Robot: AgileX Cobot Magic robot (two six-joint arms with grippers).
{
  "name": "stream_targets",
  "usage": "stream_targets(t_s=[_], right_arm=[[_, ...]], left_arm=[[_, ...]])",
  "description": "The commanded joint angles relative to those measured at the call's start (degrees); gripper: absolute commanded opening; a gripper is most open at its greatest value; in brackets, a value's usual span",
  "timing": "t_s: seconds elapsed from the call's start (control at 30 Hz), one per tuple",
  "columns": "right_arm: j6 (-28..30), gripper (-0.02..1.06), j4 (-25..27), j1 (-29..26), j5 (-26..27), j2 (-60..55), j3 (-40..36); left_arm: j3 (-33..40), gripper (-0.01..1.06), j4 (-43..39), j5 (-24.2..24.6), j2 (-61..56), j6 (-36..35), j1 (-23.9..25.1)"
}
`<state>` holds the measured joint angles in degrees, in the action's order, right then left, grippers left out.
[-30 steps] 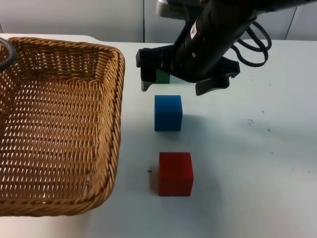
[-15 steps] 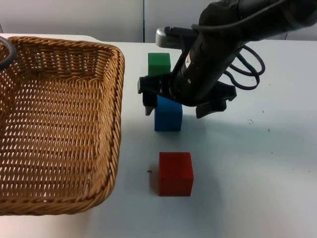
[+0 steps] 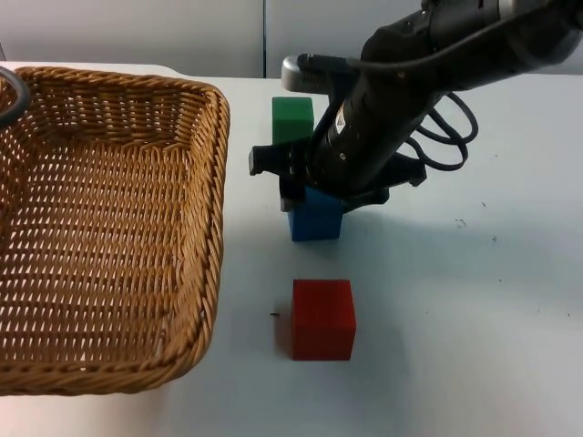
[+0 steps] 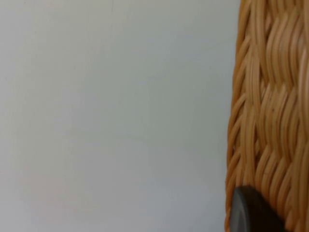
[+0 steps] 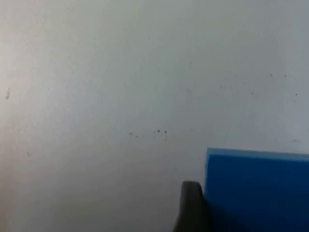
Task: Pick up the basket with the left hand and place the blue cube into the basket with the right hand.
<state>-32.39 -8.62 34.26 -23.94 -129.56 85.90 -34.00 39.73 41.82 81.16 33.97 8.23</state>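
The blue cube (image 3: 316, 221) stands on the white table between the green and red cubes, turned slightly. My right gripper (image 3: 323, 196) is down over it, its fingers closed against the cube's two sides. In the right wrist view one black fingertip (image 5: 192, 208) lies against the blue cube (image 5: 256, 188). The big woven basket (image 3: 214, 228) takes up the left of the top view. A black fingertip (image 4: 251, 212) of my left gripper sits on the basket's wicker rim (image 4: 270, 121), which it holds.
A green cube (image 3: 292, 118) stands just behind the blue one, close to the right arm. A red cube (image 3: 322, 319) sits in front of it. The basket's right wall is a short way left of the cubes.
My right gripper has come down onto the blue cube and closed on it. The cube has shifted slightly right and turned. The basket has stayed put.
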Motion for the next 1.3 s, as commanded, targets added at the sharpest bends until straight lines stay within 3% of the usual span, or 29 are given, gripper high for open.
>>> stream_targets(t_s=[0.0, 0.1, 0.13, 0.23, 0.27, 0.5, 0.73, 0.9, 1.1, 1.27], right_arm=[[-0.6, 0.50, -0.7, 0.2, 0.7, 0.1, 0.3], [-0.6, 0.34, -1.0, 0.2, 0.7, 0.1, 0.3], [-0.6, 0.34, -1.0, 0.2, 0.7, 0.1, 0.3], [-0.6, 0.04, -1.7, 0.2, 0.7, 0.1, 0.3], [-0.6, 0.00, -1.7, 0.2, 0.7, 0.2, 0.3], [-0.1, 0.00, -2.2, 0.2, -0.7, 3.0, 0.3], [-0.1, 0.00, -9.1, 0.2, -3.3, 14.1, 0.3], [-0.2, 0.00, -11.2, 0.2, -3.6, 20.8, 0.3], [4.8, 0.00, -10.8, 0.9, -3.5, 30.7, 0.3], [10.9, 0.00, -10.7, 6.5, -2.8, 33.5, 0.3]], left_arm=[[0.1, 0.00, 1.8, 0.2, 0.0, 0.1, 0.2], [0.1, 0.00, 1.8, 0.2, 0.0, 0.1, 0.2], [0.1, 0.00, 1.8, 0.2, 0.0, 0.1, 0.2], [0.1, 0.00, 1.8, 0.2, 0.0, 0.1, 0.2], [0.1, 0.00, 1.8, 0.3, 0.0, 0.1, 0.2], [0.1, 0.00, 1.8, 0.3, 0.0, 0.1, 0.2], [0.1, 0.00, 1.7, 0.5, 0.0, 0.1, 0.2], [0.1, 0.00, 1.7, 0.5, 0.0, 0.1, 0.2], [0.1, 0.00, 1.8, 0.5, 0.0, 0.1, 0.2], [0.1, 0.00, 1.8, 0.5, 0.0, 0.1, 0.2]])
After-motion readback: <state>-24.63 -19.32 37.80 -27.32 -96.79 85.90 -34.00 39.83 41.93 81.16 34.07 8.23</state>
